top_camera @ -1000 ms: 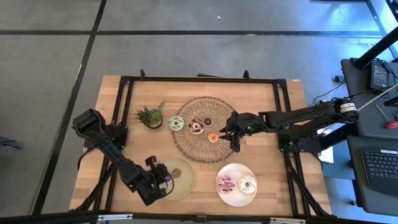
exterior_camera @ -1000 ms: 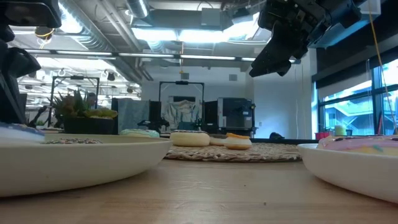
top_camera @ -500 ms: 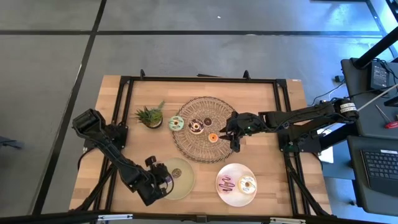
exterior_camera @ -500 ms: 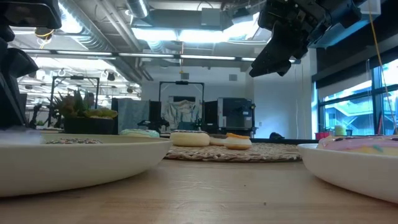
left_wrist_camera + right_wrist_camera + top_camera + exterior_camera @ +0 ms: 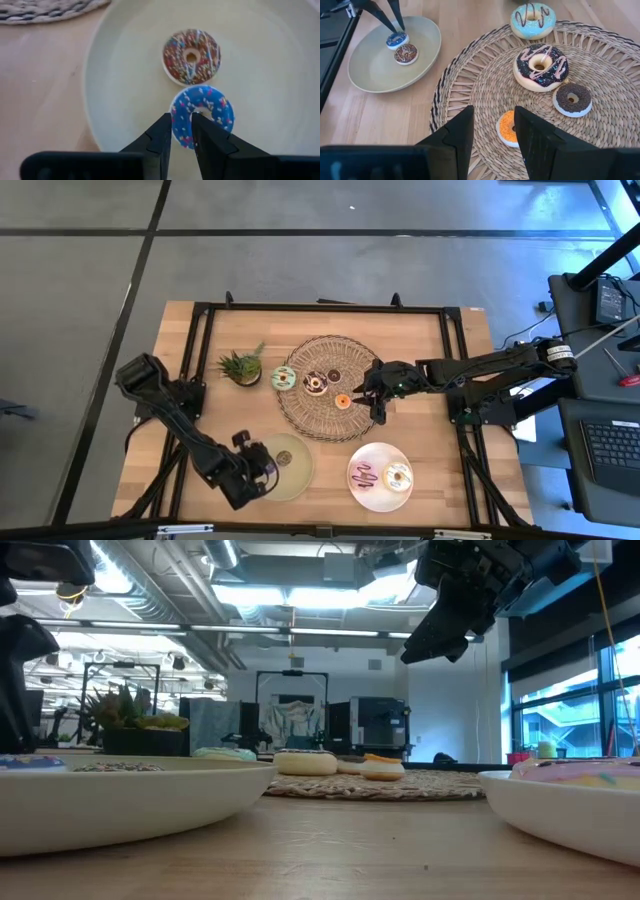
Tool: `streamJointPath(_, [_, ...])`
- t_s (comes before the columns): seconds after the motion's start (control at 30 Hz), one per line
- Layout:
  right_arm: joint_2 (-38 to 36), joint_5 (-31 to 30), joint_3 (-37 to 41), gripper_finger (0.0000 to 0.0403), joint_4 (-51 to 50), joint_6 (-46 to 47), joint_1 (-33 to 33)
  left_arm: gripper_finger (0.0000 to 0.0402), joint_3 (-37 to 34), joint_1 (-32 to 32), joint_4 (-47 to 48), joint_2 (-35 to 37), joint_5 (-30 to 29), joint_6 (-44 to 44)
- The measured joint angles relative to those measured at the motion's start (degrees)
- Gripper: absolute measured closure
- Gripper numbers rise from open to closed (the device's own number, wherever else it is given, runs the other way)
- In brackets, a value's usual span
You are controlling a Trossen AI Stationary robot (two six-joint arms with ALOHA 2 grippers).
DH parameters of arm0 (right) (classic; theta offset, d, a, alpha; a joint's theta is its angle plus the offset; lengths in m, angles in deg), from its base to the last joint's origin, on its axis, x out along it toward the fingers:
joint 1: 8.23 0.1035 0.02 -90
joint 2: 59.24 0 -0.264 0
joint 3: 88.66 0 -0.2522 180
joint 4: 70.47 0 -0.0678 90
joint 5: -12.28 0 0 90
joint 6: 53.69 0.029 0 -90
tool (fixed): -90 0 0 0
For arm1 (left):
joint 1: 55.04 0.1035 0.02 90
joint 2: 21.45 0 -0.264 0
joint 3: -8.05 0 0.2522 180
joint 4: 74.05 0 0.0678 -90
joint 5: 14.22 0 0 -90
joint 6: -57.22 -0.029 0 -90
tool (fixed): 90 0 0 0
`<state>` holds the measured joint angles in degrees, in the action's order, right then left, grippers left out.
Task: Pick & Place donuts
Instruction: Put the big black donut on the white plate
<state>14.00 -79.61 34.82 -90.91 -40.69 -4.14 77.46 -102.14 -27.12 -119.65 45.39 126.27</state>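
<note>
Nearest the front edge of the tabletop (image 5: 420,350) sit two plates. On the beige plate (image 5: 125,100), front left, lie a blue donut (image 5: 202,114) and, just beyond it, a brown sprinkled donut (image 5: 191,56). The left end effector (image 5: 181,131) hangs over the blue donut with its fingers a narrow gap apart, their tips straddling the ring's near rim; the donut lies flat on the plate, so I judge it set down and being let go, not carried. The pink plate (image 5: 362,492), front right, holds a purple-iced donut (image 5: 365,475) and a white one (image 5: 398,476).

Farther back, mid-table, is the woven mat (image 5: 470,90). The right end effector (image 5: 494,131) hovers above the mat's right side, fingers moderately open and holding nothing. The orange donut (image 5: 508,128) lies below, just left of the tilted fingers' tips, flat on the mat. That is the relation the next move turns on: a straight descent would bring the fingers down to the right of it, and the right arm is far nearer than the left. As a ring it has no long axis, so approach angle should matter little.

Beyond it on the mat lie a small brown donut (image 5: 572,99), a large chocolate donut (image 5: 540,66) with pink drizzle, and a green-iced donut (image 5: 533,20) at the far rim.
</note>
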Motion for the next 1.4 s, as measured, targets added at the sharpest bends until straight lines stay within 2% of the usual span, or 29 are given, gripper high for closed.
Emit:
streamJointPath(0.27, [0.00,0.00,0.00,0.0260,0.05,0.00,0.00,0.0336,0.00,3.77,2.01,3.24,-11.49,1.63])
streamJointPath(0.6, [0.47,-0.02,0.00,0.0260,9.99,-1.73,0.00,0.0332,0.00,15.94,1.79,4.31,-9.67,-7.27])
streamJointPath(0.77, [0.70,-0.02,-0.03,0.0256,14.16,-1.88,-1.09,0.0338,0.00,17.36,2.42,7.51,-17.98,-9.78])
streamJointPath(0.9, [0.68,0.50,-0.30,0.0230,20.57,-4.15,-2.80,0.0346,0.00,17.58,2.30,13.51,-18.08,-16.80])
streamJointPath(1.03, [1.78,1.44,-3.10,0.0189,21.95,-7.60,-3.53,0.0357,0.00,17.81,-2.02,18.94,-14.05,-27.47])
streamJointPath(1.23, [9.29,1.55,-8.85,0.0132,21.16,-10.28,-5.02,0.0363,0.00,17.93,-16.06,22.44,-2.28,-44.89])
streamJointPath(1.4, [16.82,1.53,-13.43,0.0111,15.15,-9.93,-8.24,0.0364,0.00,20.11,-26.34,22.59,9.32,-57.83])
